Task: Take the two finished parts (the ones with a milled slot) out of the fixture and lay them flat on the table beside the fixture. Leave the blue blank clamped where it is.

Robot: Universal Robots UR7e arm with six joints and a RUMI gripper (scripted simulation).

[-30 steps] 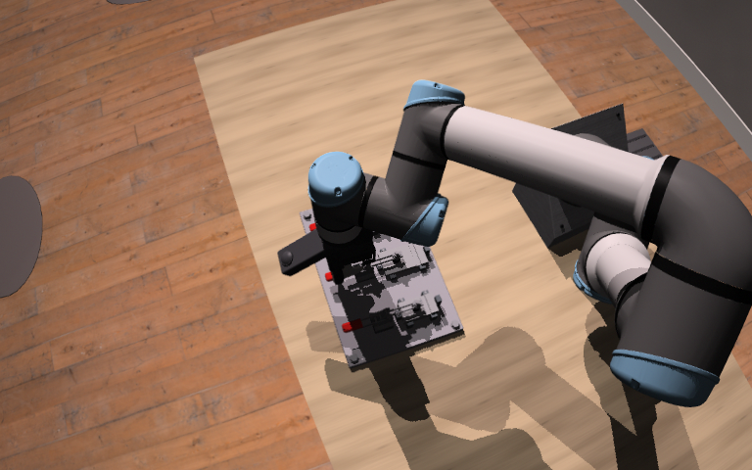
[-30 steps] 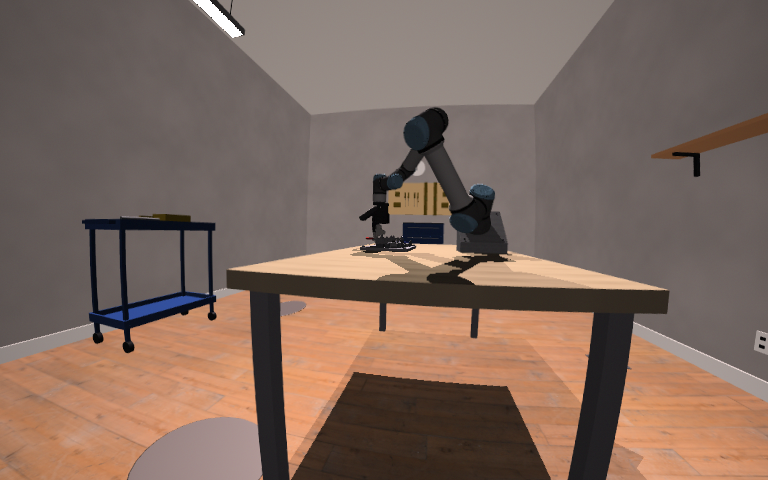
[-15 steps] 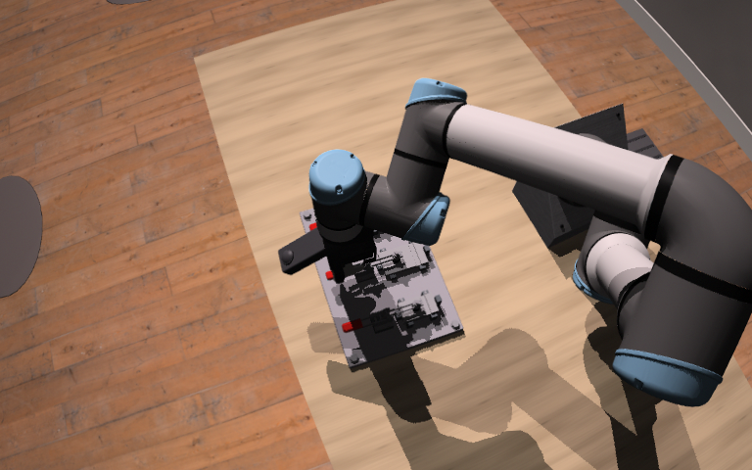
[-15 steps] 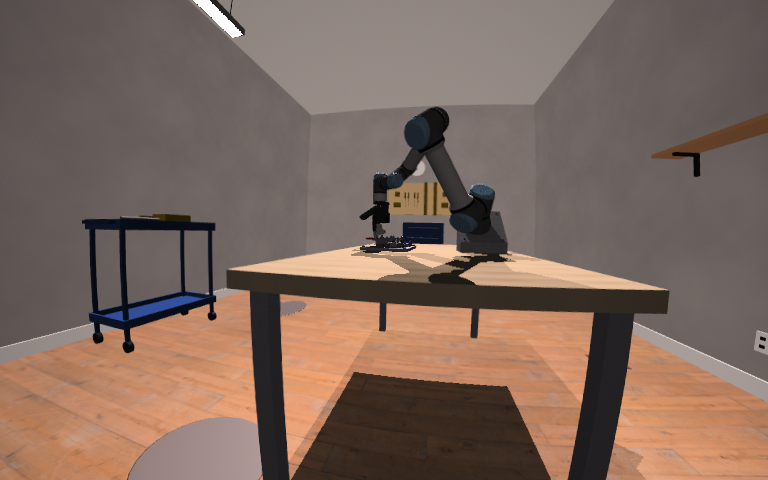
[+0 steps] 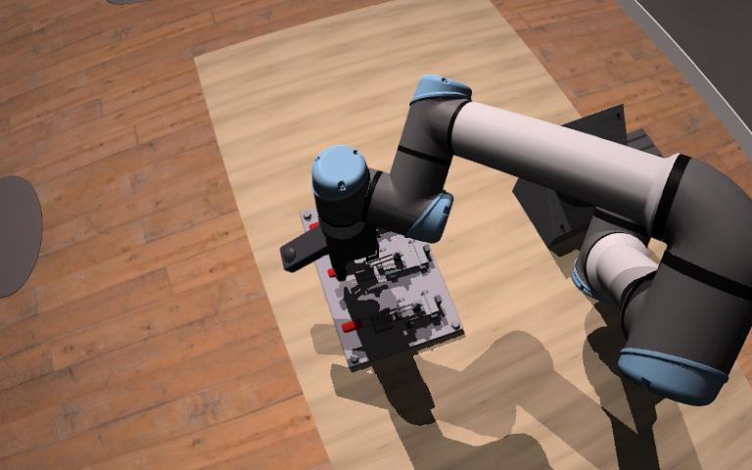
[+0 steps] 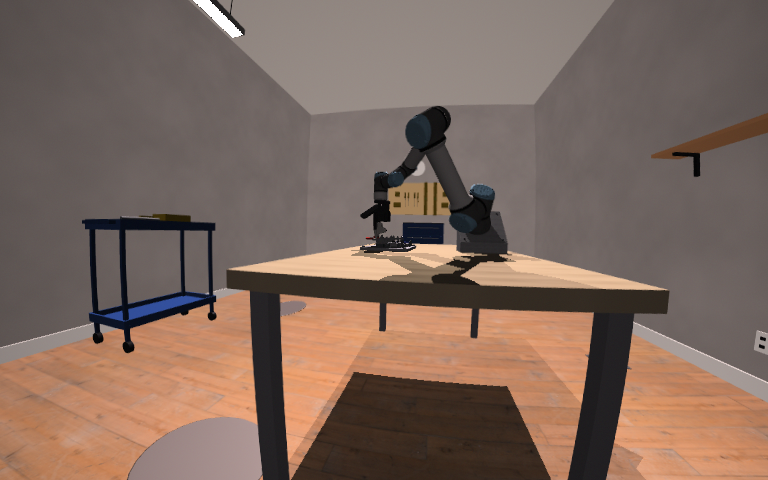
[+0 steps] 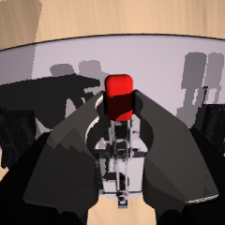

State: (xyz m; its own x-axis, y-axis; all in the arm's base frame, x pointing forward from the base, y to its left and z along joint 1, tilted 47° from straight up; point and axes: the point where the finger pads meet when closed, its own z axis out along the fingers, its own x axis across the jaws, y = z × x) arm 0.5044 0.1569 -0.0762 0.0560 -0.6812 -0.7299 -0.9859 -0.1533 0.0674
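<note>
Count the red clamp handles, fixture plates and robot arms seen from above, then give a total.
Red handles: 3, one held in the hand
Fixture plate: 1
Arm: 1
Total: 5

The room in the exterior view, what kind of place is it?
Probably a small workshop: a robot arm at a clamping fixture on a wooden table, a tool board on the back wall, and a blue cart.

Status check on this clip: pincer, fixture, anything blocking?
Pincer shut on the red clamp handle, low over the fixture plate. No part lifted out yet; none seen on the table. Nothing blocking seen.
</note>
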